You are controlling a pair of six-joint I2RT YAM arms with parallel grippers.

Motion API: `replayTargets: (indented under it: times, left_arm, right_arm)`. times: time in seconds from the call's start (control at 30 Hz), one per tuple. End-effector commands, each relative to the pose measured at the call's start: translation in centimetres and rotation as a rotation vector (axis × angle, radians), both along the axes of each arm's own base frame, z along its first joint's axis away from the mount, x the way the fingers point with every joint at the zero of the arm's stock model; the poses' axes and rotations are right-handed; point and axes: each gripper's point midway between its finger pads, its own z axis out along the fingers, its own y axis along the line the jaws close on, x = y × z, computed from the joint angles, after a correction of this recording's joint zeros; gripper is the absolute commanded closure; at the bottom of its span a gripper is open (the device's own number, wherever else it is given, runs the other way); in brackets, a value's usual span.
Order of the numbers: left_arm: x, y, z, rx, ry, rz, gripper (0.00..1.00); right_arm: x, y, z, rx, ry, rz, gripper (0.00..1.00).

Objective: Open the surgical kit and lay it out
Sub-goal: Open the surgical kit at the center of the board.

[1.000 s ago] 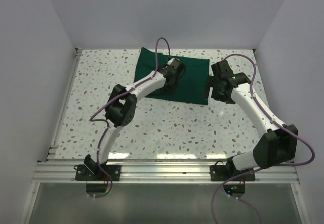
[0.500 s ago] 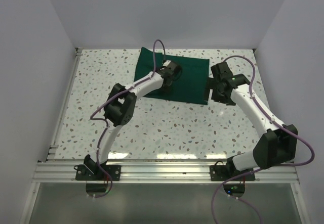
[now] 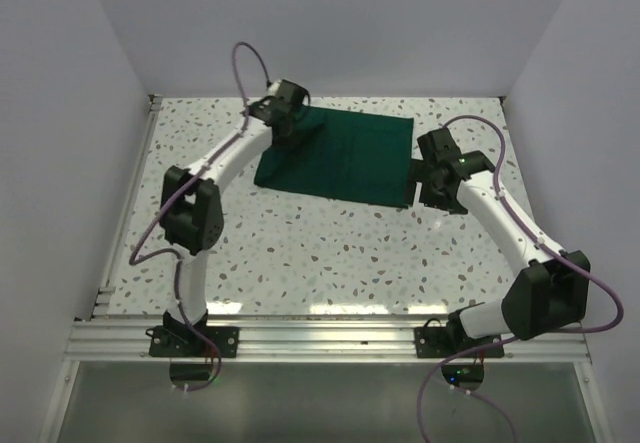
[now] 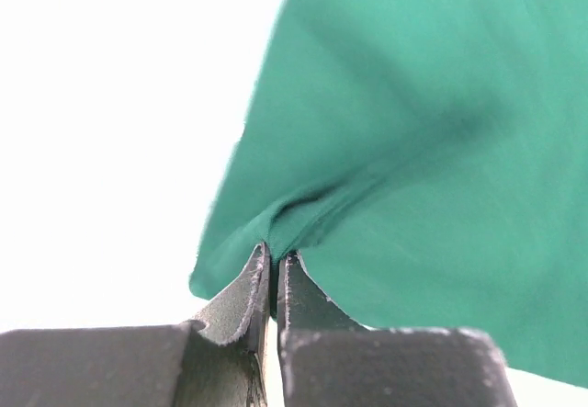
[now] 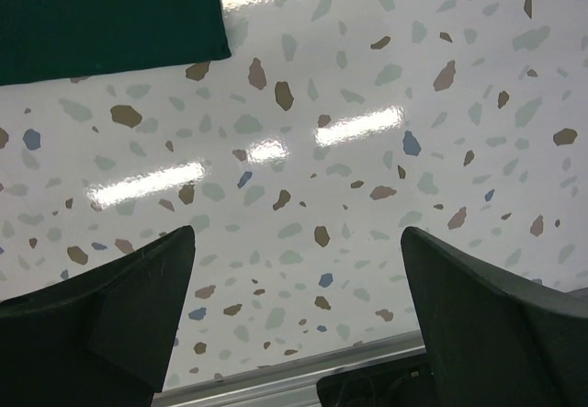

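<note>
- The left pincer [image 4: 274, 262] is clamping shut on a bunched fold of the dark green cloth wrap [image 3: 345, 158], near the wrap's near-left corner.
- The cloth wrap is lying on the far half of the speckled desk [image 3: 300, 253], between the two arms. The fabric is puckering into a crease where the fingers are pinching it.
- The right pincer [image 5: 296, 242] is standing wide open and gripping nothing. It is hovering over bare desk, just beside the wrap's right edge.
</note>
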Motion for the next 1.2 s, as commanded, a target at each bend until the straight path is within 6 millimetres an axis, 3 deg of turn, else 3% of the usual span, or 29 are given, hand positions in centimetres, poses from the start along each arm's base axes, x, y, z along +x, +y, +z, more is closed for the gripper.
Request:
replayTargets:
  times: [0.0, 0.03, 0.07, 0.1, 0.17, 0.2, 0.23, 0.33, 0.5, 0.7, 0.87, 1.17]
  left_arm:
    - [1.1, 11.0, 6.5, -0.062, -0.122, 0.242, 1.00]
    - [0.9, 12.8, 6.3, -0.055, -0.116, 0.273, 1.00]
    - [0.7, 15.9, 5.8, -0.046, -0.102, 0.332, 1.00]
    - [-0.2, 17.3, 4.8, -0.044, -0.069, 0.356, 0.99]
    - [-1.1, 20.3, 3.2, -0.044, -0.030, 0.407, 0.82]
    - [-2.3, 20.7, 1.3, -0.046, 0.019, 0.404, 0.67]
    - [-2.9, 21.2, 0.4, -0.039, 0.040, 0.399, 0.32]
    - [-4.8, 21.6, -2.6, -0.026, 0.108, 0.394, 0.08]
    - [-7.7, 20.9, -5.3, -0.058, 0.171, 0.394, 0.06]
    - [-9.1, 19.2, -7.8, -0.165, 0.196, 0.395, 0.08]
    - [-8.0, 18.8, -8.4, -0.218, 0.158, 0.453, 0.12]
    - [-5.2, 19.0, -7.0, -0.336, -0.016, 0.631, 0.17]
  right_arm:
    - [1.2, 0.1, 1.4, -0.005, -0.042, -0.007, 0.02]
    - [1.4, 0.1, 1.4, -0.006, -0.041, -0.006, 0.02]
    - [1.7, 0.2, 1.8, -0.003, -0.049, -0.006, 0.02]
    - [1.9, 0.3, 1.9, -0.003, -0.047, -0.005, 0.02]
    - [2.5, 0.5, 1.9, 0.001, -0.048, -0.007, 0.02]
    - [2.6, 0.7, 2.0, 0.006, -0.051, -0.007, 0.02]
    - [2.7, 0.8, 1.8, 0.013, -0.047, -0.008, 0.02]
    - [2.9, 1.1, 1.7, 0.027, -0.046, -0.008, 0.02]
    - [3.2, 1.2, 1.9, 0.032, -0.066, -0.010, 0.02]
    - [4.6, 2.7, 3.1, 0.102, -0.114, 0.016, 0.02]
    - [5.2, 3.6, 4.2, 0.153, -0.143, 0.018, 0.01]
    - [3.5, 2.4, 4.1, 0.097, -0.129, 0.049, 0.02]
